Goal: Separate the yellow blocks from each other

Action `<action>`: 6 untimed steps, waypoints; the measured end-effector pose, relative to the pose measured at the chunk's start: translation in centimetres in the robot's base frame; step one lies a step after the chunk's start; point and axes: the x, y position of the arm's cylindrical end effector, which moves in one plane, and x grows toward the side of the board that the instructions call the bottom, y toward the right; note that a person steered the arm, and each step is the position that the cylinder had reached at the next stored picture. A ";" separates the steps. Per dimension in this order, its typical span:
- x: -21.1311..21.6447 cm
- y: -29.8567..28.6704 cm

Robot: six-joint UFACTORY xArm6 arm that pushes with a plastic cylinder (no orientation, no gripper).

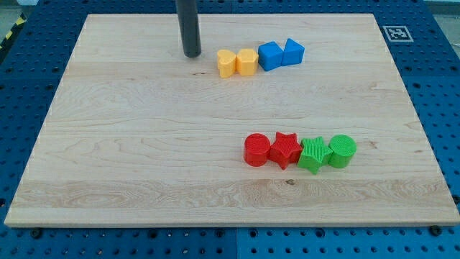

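Near the pale wooden counter's top edge, the touching yellow ribbed plastic heart block and yellow ribbed plastic hexagonal block look light, rigid and slippery, so my tip, no grasping hand, just left, should nudge a flank

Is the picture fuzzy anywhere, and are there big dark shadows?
Camera view: sharp and evenly lit, with no glare on the wooden board; only small soft shadows under the red cylinder block and at my tip, left of the yellow heart-shaped block.
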 end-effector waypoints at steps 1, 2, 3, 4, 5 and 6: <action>2.8 2.1; 4.2 3.5; 3.3 0.8; -1.1 -0.9; 0.4 5.7; 3.7 7.4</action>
